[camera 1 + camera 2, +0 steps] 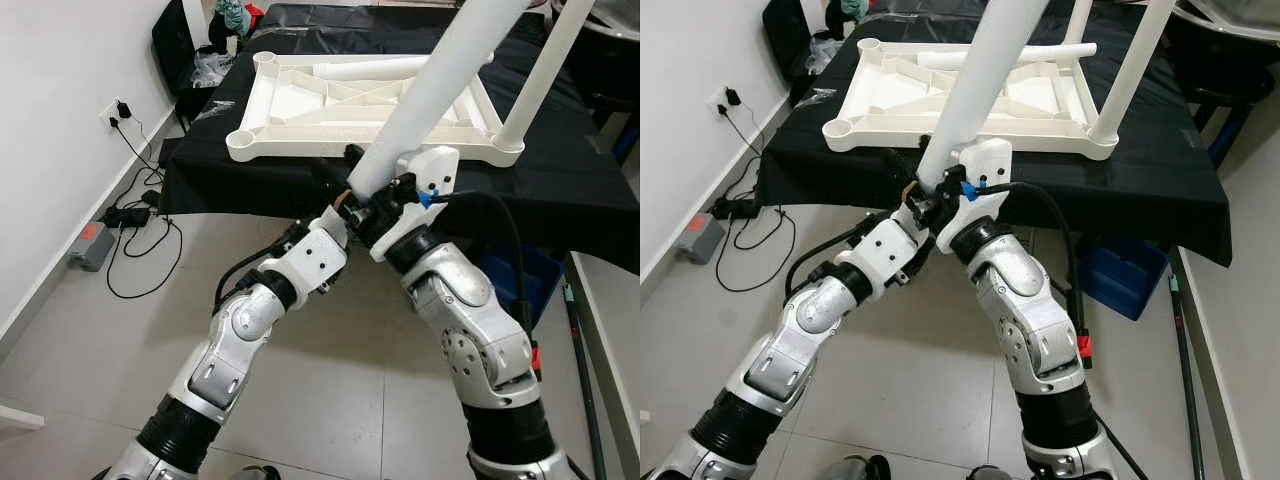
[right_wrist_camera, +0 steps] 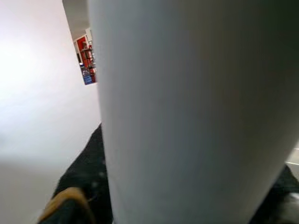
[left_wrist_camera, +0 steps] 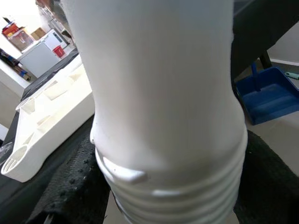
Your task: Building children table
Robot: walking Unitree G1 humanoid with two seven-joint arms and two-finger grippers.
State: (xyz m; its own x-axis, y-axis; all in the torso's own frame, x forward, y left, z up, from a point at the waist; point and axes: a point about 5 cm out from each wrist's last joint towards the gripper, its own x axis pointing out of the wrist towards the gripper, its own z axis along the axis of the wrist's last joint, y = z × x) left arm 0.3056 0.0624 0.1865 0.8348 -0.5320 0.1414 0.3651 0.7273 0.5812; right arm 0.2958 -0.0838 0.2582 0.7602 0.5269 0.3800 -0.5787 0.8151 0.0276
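Two robot grippers clamp one white table leg in front of an upturned children's tabletop.

No writing is readable. From the left: a white wall with a socket (image 1: 117,111) and black cables trailing onto the grey tiled floor (image 1: 330,380). The left gripper (image 1: 345,208) and right gripper (image 1: 385,205) meet, the left clenched on the threaded lower end of the table leg (image 1: 430,80), the right on the plain shaft just above. Just beyond them the tabletop (image 1: 300,100) lies underside up on a black-draped table (image 1: 240,180), another leg (image 1: 540,70) standing in its corner. A blue dustpan (image 3: 268,93) sits on the floor to the right.
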